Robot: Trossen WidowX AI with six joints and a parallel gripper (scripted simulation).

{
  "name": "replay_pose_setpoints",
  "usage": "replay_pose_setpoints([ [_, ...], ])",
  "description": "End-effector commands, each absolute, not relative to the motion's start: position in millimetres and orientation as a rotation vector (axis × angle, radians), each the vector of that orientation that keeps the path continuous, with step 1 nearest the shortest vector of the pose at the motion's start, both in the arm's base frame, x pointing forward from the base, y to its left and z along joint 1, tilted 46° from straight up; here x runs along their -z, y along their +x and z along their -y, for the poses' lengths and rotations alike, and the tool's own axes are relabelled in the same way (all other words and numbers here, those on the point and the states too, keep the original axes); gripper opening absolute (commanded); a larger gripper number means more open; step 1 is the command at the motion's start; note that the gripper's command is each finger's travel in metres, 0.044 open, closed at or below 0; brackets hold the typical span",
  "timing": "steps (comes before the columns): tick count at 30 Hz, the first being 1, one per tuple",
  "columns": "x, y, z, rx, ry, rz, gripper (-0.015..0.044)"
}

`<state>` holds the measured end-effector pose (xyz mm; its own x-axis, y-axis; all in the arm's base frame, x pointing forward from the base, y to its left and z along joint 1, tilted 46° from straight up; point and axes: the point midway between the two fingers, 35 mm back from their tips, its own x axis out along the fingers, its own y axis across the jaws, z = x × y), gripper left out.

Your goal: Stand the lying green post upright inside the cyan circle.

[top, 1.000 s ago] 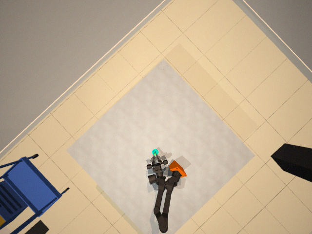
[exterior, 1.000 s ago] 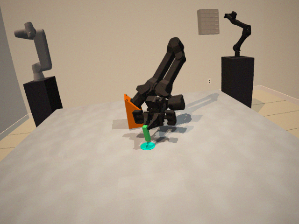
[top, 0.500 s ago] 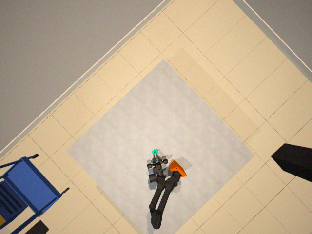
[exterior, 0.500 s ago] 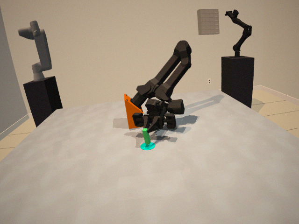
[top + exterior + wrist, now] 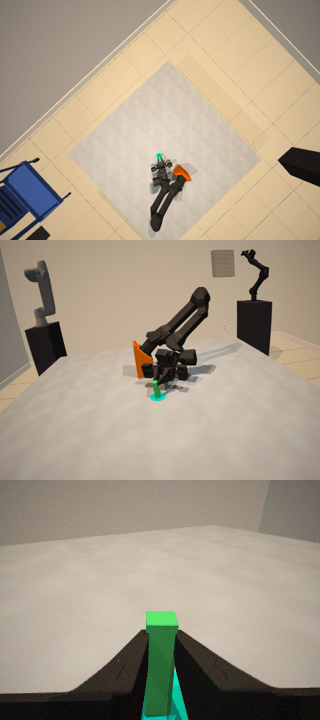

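The green post is nearly upright, with its top leaning slightly left in the exterior view. Its lower end appears within the cyan circle. It is at or very near the surface; I cannot tell whether it touches. My gripper is shut on the post near its top, reaching in low from the arm's side. In the wrist view the fingers hide part of the circle.
An orange bracket stands at the arm's base, beside the gripper. The grey table top lies under everything. Other arms on black pedestals and a blue cart stand away from the table.
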<state>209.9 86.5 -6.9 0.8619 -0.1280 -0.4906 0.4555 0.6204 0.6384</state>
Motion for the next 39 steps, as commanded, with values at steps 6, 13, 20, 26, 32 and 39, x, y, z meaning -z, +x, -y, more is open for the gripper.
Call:
replay_pose_setpoints([
  [6, 7, 210, -86, 0.351, 0.843, -0.419, 0.0128],
  [13, 7, 210, -86, 0.351, 0.843, -0.419, 0.0311],
  [20, 4, 211, -85, 0.352, 0.843, -0.421, 0.04],
  [26, -6, 216, -78, 0.355, 0.842, -0.426, 0.04],
  [32, -17, 219, -71, 0.356, 0.841, -0.427, 0.04],
  [39, -29, 221, -61, 0.353, 0.838, -0.425, 0.04],
])
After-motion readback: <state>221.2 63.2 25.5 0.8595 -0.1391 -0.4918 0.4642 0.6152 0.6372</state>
